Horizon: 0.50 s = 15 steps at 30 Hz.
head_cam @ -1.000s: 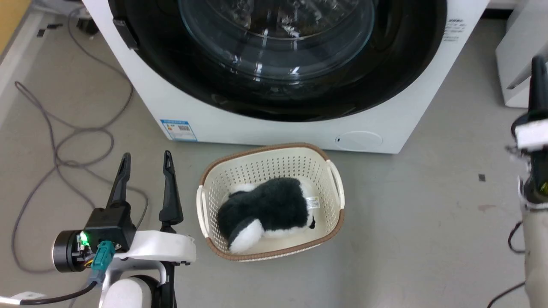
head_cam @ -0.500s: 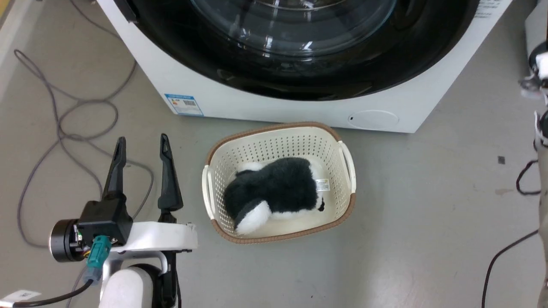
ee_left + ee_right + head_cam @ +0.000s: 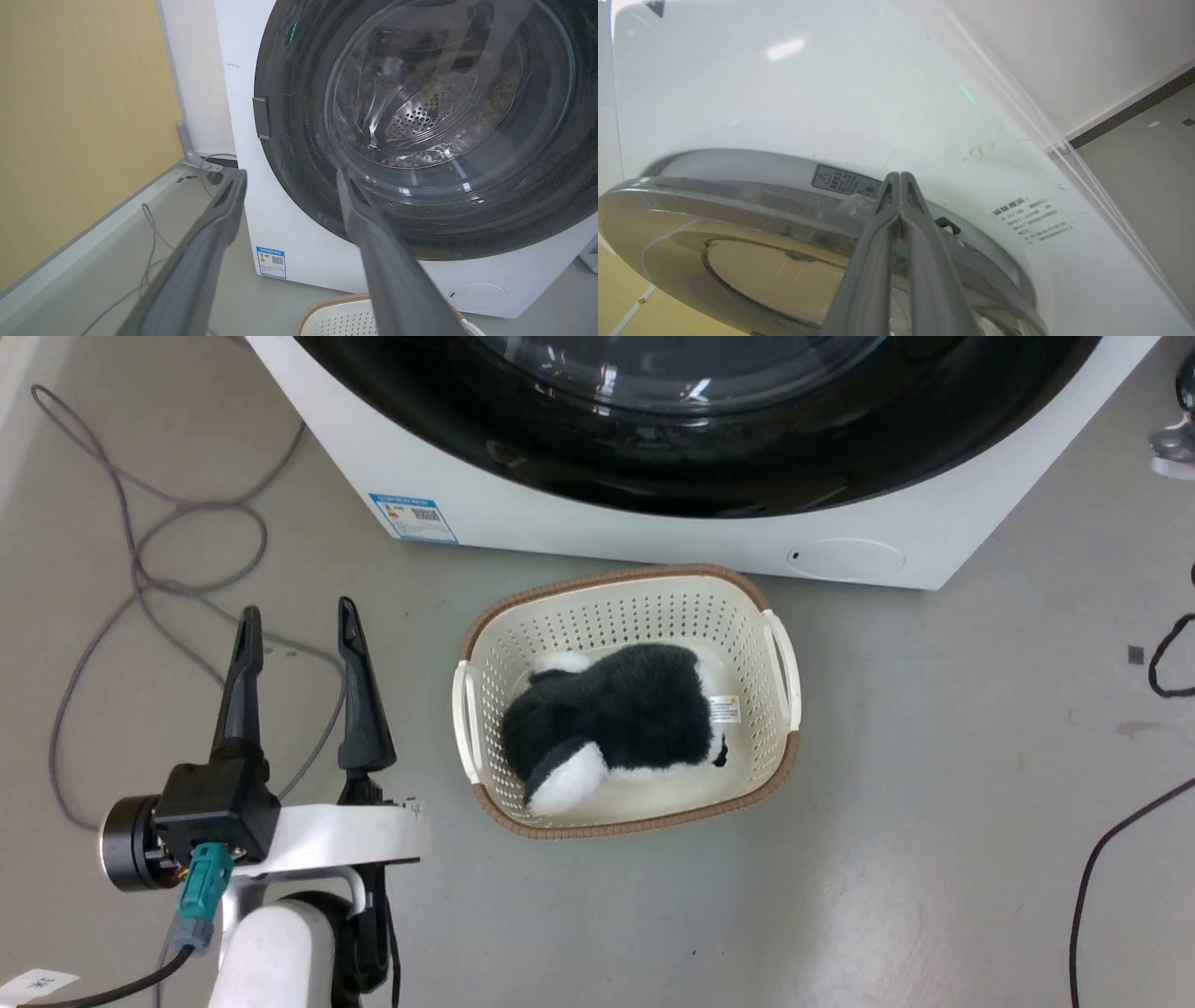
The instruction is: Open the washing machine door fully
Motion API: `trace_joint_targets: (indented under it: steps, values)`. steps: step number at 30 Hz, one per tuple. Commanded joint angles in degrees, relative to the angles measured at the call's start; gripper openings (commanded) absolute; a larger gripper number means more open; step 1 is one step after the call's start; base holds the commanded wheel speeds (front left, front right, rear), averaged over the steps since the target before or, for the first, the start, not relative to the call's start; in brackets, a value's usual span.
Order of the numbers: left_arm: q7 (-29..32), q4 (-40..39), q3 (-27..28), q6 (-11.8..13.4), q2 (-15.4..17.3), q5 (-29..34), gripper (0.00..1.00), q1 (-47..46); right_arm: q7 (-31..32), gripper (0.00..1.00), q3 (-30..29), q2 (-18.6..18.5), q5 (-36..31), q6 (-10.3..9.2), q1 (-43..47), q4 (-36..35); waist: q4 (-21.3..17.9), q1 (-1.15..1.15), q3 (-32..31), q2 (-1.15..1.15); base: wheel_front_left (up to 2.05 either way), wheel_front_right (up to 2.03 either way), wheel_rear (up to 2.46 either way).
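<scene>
Left gripper low at 8 o'clock, fingers apart pointing 12, basket at its 3; right gripper fingers pressed together, tips at rim of washing machine door, 12 o'clock.

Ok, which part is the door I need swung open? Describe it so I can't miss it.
Find the white washing machine standing behind the basket. The door is the big round glossy black disc covering nearly all of its front. Its bulging clear glass centre sets it apart from the small white round cap low on the machine's front.
</scene>
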Motion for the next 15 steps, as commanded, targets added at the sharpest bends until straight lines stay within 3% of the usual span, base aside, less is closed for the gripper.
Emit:
trace_joint_targets:
  steps: [1,15]
  values:
    - [-0.8,-0.3,-0.3,0.4,0.0,-0.3,1.0,-1.2,0.6,0.0,0.4,-0.5,1.6,0.05,-2.2,1.2,0.2,-0.01,0.3,0.0,0.0,0.0,0.0]
    - [-2.7,-0.7,-1.3,2.1,0.0,-1.8,1.0,-2.8,13.2,0.0,5.3,-3.7,12.4,0.05,-8.1,5.7,1.5,-0.01,3.0,0.0,0.0,0.0,0.0]
